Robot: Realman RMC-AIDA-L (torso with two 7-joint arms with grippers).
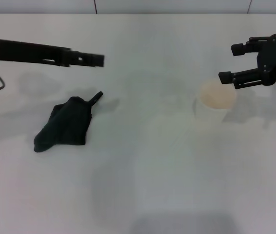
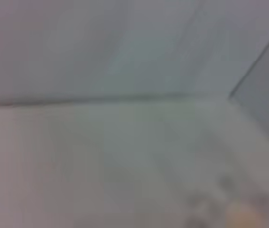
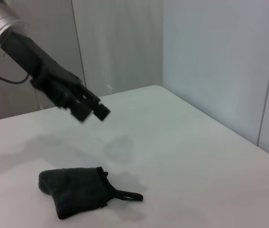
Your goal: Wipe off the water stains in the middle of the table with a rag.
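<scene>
Softness and lightness are judged of the rag (image 1: 67,124), bunched on the table (image 1: 138,195) well left of the paper cup (image 1: 215,103), best pinched at its thick middle by the empty left gripper (image 1: 96,60), whose fingers are apart, though how wide cannot be told.

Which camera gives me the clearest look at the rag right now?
The right wrist view: the rag lies whole and close on the table, pointed corner visible. The head view shows it too, below the left tool. The left wrist view misses it.
</scene>
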